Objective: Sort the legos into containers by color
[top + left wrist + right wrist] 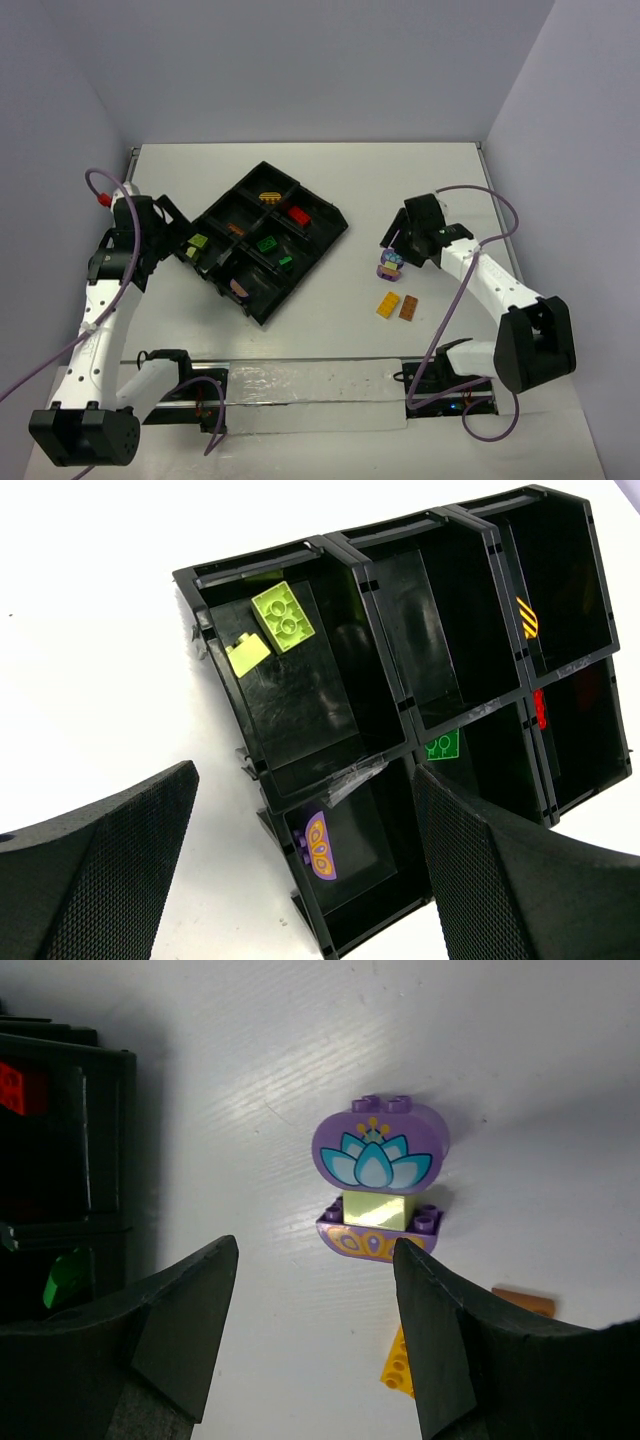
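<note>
The black divided tray (325, 235) lies tilted at the table's middle. It holds lime bricks (283, 617), a green brick (443, 744), a red brick (298, 214), an orange-yellow piece (269, 195) and a rounded purple piece (320, 846). My left gripper (305, 865) is open and empty over the tray's near-left corner. My right gripper (315, 1300) is open and empty, just short of a stack of a purple flower piece (380, 1152), a lime brick (378, 1209) and a purple base (378, 1240). An orange-yellow brick (388, 305) and a brown brick (409, 307) lie on the table.
White walls close in the table on the left, back and right. A clear strip (310, 395) runs along the near edge between the arm bases. Purple cables loop from both arms.
</note>
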`<state>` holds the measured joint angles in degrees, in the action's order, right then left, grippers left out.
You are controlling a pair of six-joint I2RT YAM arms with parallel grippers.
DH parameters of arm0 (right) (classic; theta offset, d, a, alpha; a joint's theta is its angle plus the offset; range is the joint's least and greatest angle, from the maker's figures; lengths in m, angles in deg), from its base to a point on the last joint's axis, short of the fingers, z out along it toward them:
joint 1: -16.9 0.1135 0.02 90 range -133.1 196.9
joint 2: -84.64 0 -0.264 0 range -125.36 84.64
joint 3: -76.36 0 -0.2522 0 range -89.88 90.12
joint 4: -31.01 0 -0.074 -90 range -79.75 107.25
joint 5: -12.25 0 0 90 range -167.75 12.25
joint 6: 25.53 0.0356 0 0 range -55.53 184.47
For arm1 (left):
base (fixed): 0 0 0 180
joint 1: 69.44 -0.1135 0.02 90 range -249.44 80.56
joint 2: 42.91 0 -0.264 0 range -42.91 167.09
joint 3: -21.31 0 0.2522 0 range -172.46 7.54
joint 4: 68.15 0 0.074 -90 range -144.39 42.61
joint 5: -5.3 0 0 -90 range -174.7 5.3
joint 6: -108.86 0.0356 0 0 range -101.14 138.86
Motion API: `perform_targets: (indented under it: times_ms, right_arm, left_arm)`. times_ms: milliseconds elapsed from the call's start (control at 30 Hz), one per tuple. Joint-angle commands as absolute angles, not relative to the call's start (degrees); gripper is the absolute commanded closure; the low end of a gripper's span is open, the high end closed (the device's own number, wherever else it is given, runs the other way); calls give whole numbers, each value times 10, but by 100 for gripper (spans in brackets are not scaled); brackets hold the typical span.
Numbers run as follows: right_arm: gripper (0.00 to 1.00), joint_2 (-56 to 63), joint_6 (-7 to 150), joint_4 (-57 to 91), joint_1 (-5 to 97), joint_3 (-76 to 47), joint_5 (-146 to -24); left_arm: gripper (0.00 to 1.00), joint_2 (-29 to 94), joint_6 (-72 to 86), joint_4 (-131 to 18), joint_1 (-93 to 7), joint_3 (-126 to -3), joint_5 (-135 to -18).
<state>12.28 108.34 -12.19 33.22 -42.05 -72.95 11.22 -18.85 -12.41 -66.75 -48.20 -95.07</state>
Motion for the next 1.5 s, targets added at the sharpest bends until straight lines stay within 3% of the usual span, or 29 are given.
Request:
perform_targets:
  times_ms: [0,333,967,1467]
  right_arm:
    - [29,105,1068,-109,337,-376,-732]
    - [30,65,1061,-118,334,-351,-744]
    - [30,0,1070,-127,303,-238,-731]
    - [30,-80,1032,-170,292,-141,-691]
  left_arm:
    - [4,99,-183,-120,-665,-481,-959]
    - [6,209,-141,-136,-664,-556,-914]
    - [7,548,-103,-95,-594,-830,-880]
    - [9,645,-108,-82,-549,-872,-795]
